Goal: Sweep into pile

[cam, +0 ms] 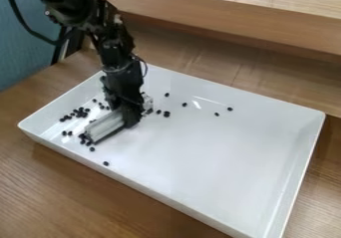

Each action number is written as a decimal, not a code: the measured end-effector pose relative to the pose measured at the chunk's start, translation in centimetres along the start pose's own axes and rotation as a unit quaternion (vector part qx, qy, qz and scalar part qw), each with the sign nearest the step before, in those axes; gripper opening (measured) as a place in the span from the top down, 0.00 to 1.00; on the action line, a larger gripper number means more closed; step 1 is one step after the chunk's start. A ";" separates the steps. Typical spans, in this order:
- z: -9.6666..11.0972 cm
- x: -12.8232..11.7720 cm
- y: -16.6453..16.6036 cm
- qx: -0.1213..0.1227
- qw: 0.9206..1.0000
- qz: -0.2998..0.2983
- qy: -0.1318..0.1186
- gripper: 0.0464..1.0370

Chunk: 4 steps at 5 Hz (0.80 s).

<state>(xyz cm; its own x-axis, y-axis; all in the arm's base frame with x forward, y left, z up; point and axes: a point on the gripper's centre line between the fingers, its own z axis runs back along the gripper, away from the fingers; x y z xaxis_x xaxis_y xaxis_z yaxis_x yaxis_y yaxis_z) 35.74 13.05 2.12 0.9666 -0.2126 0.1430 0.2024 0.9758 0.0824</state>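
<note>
- Gripper [129,118] pinches the pale brush [105,127] near one short end of the tray [220,157].
- Black beans [85,114] lie scattered in the tray.
- Best keep the brush low and push slowly.

Single fixed view — high, slanting down over the work surface

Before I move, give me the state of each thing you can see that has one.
Tray: upright on the table, open-topped.
Black pieces: loose inside the tray, scattered, mostly toward the view's left; not one pile.
Pale sweeper: tilted, low in the tray, pieces beside its lower end.
Tool: lowered into the tray, at the sweeper's upper end.
</note>
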 end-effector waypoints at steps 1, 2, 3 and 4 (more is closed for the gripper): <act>-0.3 0.3 1.5 -0.001 1.000 0.010 0.004 0.64; -0.4 0.6 3.1 -0.004 1.000 0.020 0.005 0.64; -0.5 0.9 4.0 -0.009 1.000 0.022 0.006 0.60; -0.6 0.8 3.9 -0.023 1.000 0.018 0.007 0.47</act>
<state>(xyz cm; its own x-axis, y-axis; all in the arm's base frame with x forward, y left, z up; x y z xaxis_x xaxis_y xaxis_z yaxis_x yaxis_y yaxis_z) 37.42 16.76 1.94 0.9757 -0.1765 0.1302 0.1738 0.9843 0.0319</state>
